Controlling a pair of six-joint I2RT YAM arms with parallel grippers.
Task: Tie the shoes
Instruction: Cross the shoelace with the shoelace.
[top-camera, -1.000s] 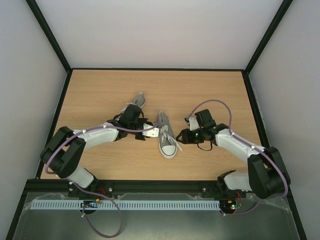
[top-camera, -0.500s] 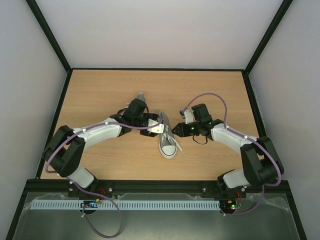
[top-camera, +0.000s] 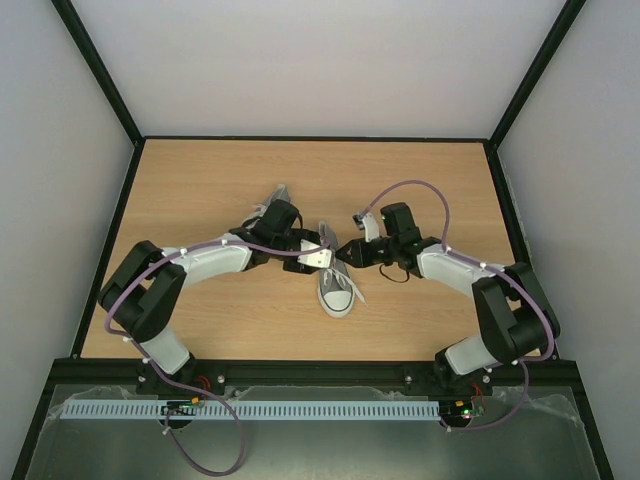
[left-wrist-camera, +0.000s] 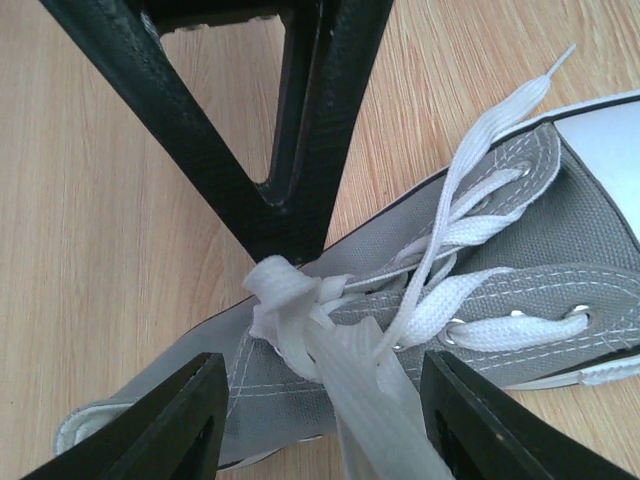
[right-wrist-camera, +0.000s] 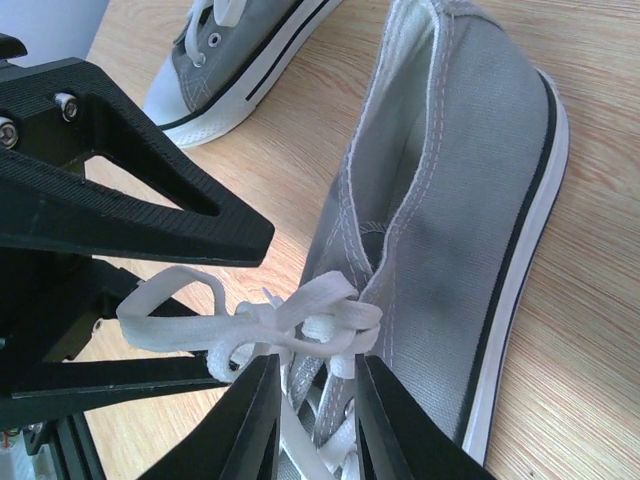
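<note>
The right gripper (right-wrist-camera: 318, 368) is part open by the white laces (right-wrist-camera: 300, 322) at a bunched, half-formed knot. The left gripper (left-wrist-camera: 322, 372) stands wide, a strand lying loose between its fingers. Both meet over the near shoe (top-camera: 337, 287), mid-table (top-camera: 200, 180) — its bow not yet snug. The other shoe (top-camera: 279, 198) (behind the left gripper) probably remains; its laces are hard to judge.

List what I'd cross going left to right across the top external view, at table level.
Left arm's elbow → far shoe → near shoe → right arm's elbow. The left gripper and right gripper both overlap the near shoe, so they're left out of the order.
</note>
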